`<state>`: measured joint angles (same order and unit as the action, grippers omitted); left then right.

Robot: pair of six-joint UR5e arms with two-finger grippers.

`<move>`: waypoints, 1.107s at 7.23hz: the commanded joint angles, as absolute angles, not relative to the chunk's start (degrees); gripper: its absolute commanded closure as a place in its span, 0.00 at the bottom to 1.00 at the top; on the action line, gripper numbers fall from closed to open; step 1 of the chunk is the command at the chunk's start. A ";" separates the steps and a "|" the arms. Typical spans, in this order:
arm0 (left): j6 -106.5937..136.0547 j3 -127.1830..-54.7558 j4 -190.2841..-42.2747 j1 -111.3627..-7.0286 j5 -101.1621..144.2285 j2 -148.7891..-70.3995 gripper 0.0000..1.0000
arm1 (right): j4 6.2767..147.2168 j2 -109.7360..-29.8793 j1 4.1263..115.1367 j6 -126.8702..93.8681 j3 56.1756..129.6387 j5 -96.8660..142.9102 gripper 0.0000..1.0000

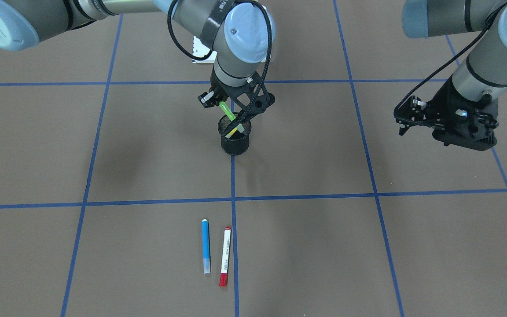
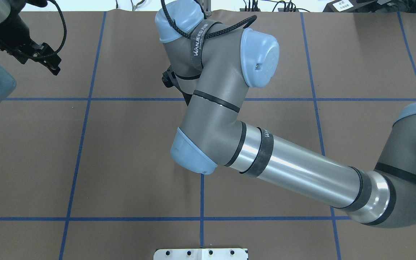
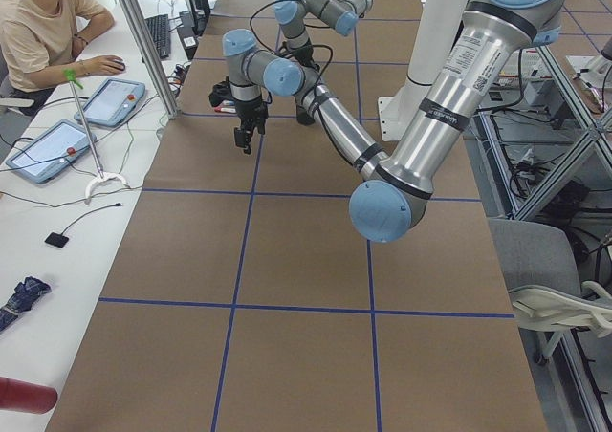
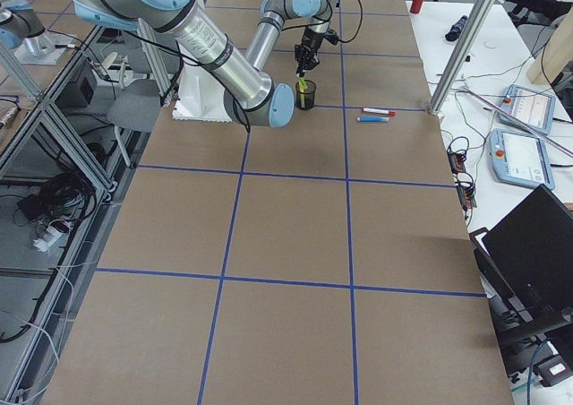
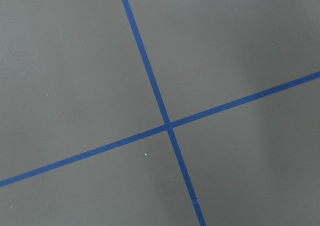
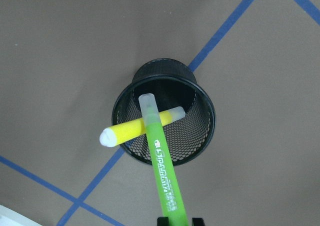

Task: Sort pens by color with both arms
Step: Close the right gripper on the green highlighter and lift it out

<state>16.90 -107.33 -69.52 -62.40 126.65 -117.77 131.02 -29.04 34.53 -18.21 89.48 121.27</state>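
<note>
Smooth cylindrical blue pen (image 1: 206, 251) and white, red-ended pen (image 1: 225, 257) are lying parallel toward the worktop's edge opposite the robot. Right gripper (image 1: 223, 105) is clamping the green pen (image 1: 228, 112) over the round black mesh cup (image 1: 236, 144), where the yellow pen (image 1: 235, 130) is leaning. Left gripper (image 1: 405, 125) is hovering; it is wide open.

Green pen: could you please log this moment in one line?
right gripper: holds green pen over cup; yellow pen: in cup; left gripper: empty; blue pen, red pen: on table

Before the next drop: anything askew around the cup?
Yes. The yellow pen leans in the mesh cup, its white end jutting past the rim instead of dropping inside. The green pen in the right gripper crosses it in the wrist view.
</note>
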 commanded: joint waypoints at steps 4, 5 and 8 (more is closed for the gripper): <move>17.67 -107.67 -69.52 -62.40 127.79 -117.77 0.00 | 134.39 -28.92 42.26 -24.12 95.27 123.66 1.00; 17.67 -107.67 -69.78 -62.32 127.79 -117.86 0.00 | 131.95 -29.00 43.23 -29.48 95.19 123.58 1.00; 17.75 -107.67 -69.79 -62.31 127.79 -117.86 0.00 | 116.43 -29.18 44.74 -46.26 90.99 121.22 1.00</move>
